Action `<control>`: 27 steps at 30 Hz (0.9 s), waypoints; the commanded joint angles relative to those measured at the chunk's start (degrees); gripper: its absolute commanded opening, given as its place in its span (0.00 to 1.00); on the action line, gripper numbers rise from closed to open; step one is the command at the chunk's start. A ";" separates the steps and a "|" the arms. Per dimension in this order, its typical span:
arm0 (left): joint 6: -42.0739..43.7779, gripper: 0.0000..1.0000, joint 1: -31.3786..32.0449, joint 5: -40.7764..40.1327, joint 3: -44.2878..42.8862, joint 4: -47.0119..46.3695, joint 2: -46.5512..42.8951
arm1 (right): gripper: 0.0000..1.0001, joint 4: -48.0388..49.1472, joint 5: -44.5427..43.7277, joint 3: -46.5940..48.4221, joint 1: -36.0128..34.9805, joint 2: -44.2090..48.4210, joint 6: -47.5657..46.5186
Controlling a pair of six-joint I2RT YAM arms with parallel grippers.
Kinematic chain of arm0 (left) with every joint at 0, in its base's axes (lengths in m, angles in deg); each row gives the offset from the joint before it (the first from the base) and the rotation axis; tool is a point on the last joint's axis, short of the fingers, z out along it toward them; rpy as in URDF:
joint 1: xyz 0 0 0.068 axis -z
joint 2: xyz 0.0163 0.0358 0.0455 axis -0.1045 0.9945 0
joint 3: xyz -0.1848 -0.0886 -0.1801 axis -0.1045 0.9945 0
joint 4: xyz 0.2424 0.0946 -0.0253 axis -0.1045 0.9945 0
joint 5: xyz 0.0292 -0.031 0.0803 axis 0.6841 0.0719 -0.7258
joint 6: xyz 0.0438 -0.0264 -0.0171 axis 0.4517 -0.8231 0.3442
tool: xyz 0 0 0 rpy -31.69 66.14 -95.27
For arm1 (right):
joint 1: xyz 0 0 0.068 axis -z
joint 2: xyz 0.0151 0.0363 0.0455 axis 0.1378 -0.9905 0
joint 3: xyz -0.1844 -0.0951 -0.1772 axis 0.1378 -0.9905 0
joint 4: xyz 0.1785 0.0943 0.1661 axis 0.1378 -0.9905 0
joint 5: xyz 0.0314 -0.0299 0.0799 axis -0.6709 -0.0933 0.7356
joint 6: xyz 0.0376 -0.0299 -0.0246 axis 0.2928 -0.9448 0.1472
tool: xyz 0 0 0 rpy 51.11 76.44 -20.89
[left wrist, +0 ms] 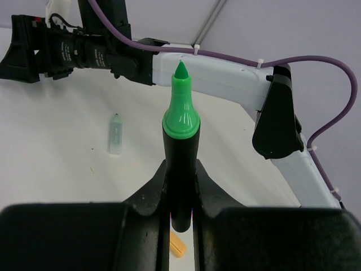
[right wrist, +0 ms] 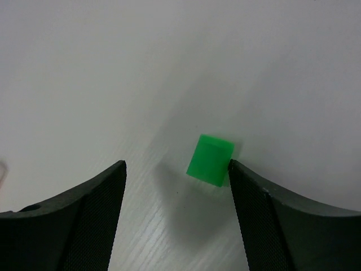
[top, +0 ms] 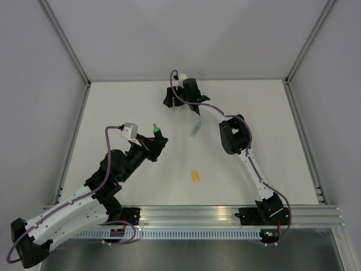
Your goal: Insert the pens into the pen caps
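Note:
My left gripper (top: 153, 137) is shut on the black-barrelled pen (left wrist: 181, 148) and holds it above the table with its green tip (left wrist: 181, 107) pointing up and away; it also shows in the top view (top: 156, 131). My right gripper (right wrist: 176, 169) is open and low over the far side of the table (top: 169, 100). The bright green cap (right wrist: 210, 160) lies between its fingers, touching the right fingertip (right wrist: 236, 169). The pale pen (top: 195, 130) lies on the table mid-way, also in the left wrist view (left wrist: 115, 134). The orange-yellow cap (top: 195, 177) lies nearer the front, also under my left gripper (left wrist: 177, 246).
The white table (top: 113, 113) is walled by grey panels with aluminium posts at the back corners. An aluminium rail (top: 225, 217) runs along the near edge. The right arm (top: 234, 135) stretches diagonally over the table's right half.

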 commanded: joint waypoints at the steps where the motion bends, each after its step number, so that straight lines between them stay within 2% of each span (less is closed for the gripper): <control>1: -1.30 0.02 -0.04 -1.04 0.51 -0.34 -1.40 | 0.79 -6.17 -4.45 -1.04 -1.43 2.52 -4.50; 10: -1.56 0.02 -0.04 -1.22 0.69 0.09 -2.90 | 0.76 -7.94 -13.60 0.81 -3.28 1.99 -3.28; 19: -1.74 0.02 -0.13 -1.48 0.69 0.18 -3.16 | 0.72 -6.70 -16.33 0.72 -3.45 1.46 3.23; 22: -1.82 0.02 -0.04 -1.48 0.69 0.27 -3.33 | 0.66 -6.61 -16.24 0.72 -3.37 1.29 3.67; 27: -1.91 0.02 -0.13 -1.57 0.86 0.36 -3.95 | 0.50 -6.79 -16.24 0.99 -3.46 1.11 3.67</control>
